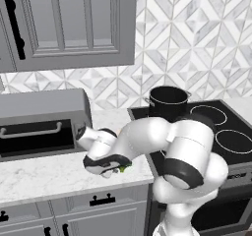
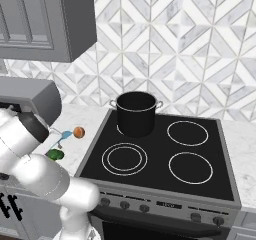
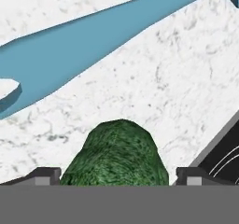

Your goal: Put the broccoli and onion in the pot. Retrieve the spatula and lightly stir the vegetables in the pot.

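On the marble counter (image 2: 85, 119) left of the stove (image 2: 160, 156), the gripper (image 3: 119, 174) is down over the broccoli (image 3: 116, 155), its two fingertips standing wide apart on either side of the green crown and not yet pressing it. Nothing is held. The step in hand looks like the first pickup: grasping the broccoli. The spatula (image 3: 93, 41) lies just beyond it on the counter, and the onion (image 2: 78, 132) sits near the stove's edge. The pot (image 2: 136, 113) stands on the back left burner, well apart from the gripper. Next, I judge, the fingers must close on the broccoli, then lift it clear and carry it over the pot's rim.
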